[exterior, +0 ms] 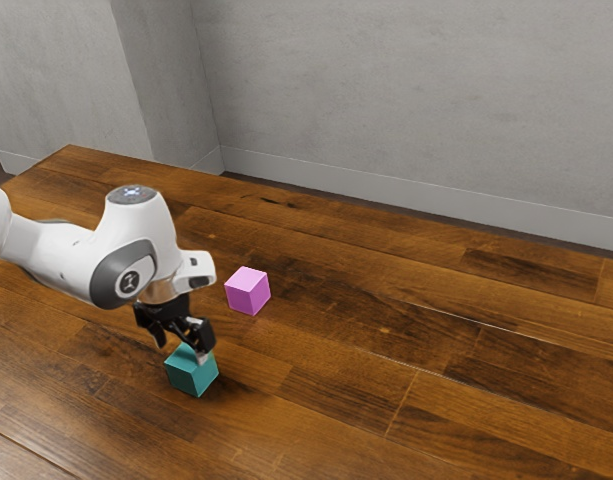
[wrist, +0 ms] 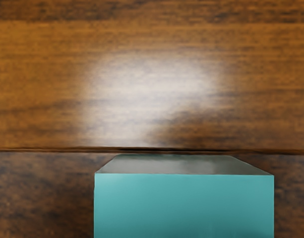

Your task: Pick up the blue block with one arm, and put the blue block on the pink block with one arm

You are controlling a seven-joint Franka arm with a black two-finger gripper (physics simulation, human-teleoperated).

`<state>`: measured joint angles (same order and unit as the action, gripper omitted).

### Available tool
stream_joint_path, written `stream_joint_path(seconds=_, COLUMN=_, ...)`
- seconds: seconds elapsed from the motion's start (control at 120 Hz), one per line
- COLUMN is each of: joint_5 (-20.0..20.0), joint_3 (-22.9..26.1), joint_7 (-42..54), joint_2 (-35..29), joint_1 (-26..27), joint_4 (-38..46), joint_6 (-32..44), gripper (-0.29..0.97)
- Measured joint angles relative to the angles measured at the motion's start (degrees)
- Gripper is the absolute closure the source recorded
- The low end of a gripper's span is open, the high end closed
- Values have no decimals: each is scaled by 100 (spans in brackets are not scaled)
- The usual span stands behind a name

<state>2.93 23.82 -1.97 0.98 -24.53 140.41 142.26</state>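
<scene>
The blue block (exterior: 192, 374), teal in colour, rests on the wooden table top in the lower left of the exterior view. My gripper (exterior: 189, 349) hangs right over it, open, with its black fingertips (exterior: 204, 347) down at the block's top edge. In the wrist view the blue block (wrist: 184, 203) looms large just under my hand. The pink block (exterior: 247, 290) stands on the wood a short way beyond and toward the exterior view's right of the gripper, apart from the blue one.
A dark wooden plank surface (exterior: 406, 330) stretches wide to the exterior view's right. A grey wall (exterior: 406, 90) with a pale baseboard closes the back. My white arm (exterior: 76, 260) reaches in from the exterior view's left.
</scene>
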Motion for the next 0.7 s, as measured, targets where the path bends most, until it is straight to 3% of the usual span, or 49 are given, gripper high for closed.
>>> stream_joint_path(seconds=0.7, joint_5=-83, joint_3=0, joint_7=176, joint_2=501, joint_1=-22, joint_4=-108, joint_6=177, gripper=0)
